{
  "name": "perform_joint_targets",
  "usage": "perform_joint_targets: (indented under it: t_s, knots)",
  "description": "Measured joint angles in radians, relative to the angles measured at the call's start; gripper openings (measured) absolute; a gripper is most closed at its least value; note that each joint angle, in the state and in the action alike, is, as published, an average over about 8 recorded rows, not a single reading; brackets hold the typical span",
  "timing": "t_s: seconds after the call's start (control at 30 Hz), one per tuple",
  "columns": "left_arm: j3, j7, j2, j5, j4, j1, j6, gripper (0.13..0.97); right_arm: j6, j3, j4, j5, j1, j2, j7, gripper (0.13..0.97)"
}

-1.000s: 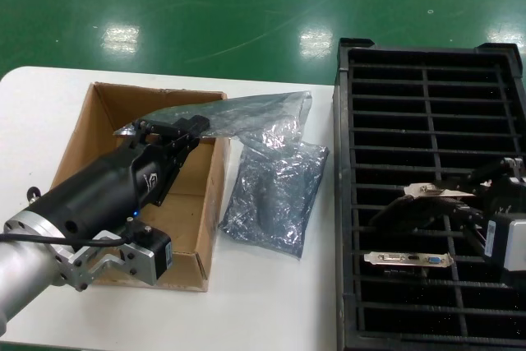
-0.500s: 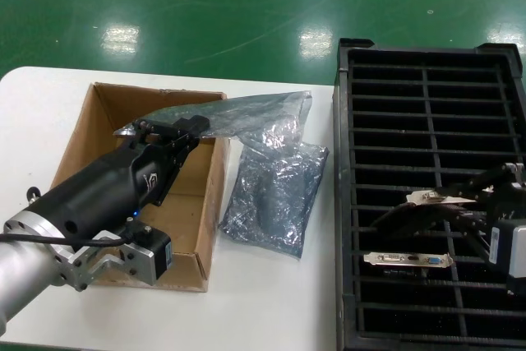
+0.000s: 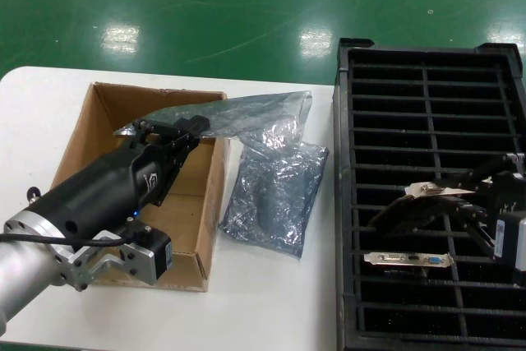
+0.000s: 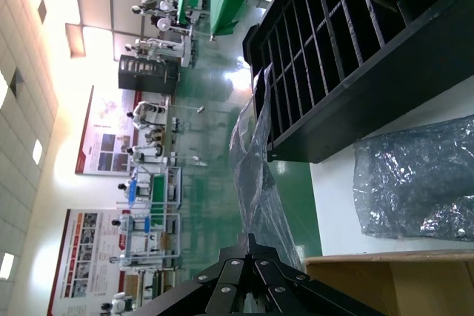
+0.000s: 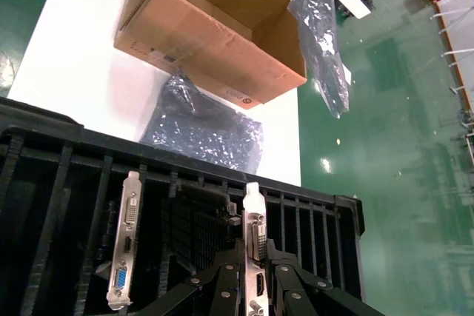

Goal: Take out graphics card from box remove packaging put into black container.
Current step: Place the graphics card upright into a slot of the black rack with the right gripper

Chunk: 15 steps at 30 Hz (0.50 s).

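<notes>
Silver-bracketed, the graphics card [image 3: 431, 191] sits pinched between the pressed fingers of the right gripper [image 5: 255, 275], held over a slot in the left column of the black container [image 3: 427, 59]. A second card [image 3: 408, 259] stands in a slot nearer the robot. Over the box [image 3: 86, 133], the left gripper [image 3: 168, 131] grips the packaging [image 3: 263, 108] (its free end trails toward the container). A darker plastic bag [image 3: 275, 195] lies on the white table [image 3: 271, 302] between box and container.

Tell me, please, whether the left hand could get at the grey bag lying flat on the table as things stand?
Probably not yet: the left hand is shut on the packaging above the box. The flat bag itself lies uncovered beside the box.
</notes>
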Motion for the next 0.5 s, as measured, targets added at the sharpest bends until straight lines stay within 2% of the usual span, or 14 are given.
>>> perform_joint_targets:
  t_s: [0.5]
  knots:
    - [0.000, 0.000, 0.000, 0.000, 0.000, 0.000, 0.000, 0.140, 0.004, 0.001, 0.000, -0.025, -0.027, 0.012, 0.000, 0.177]
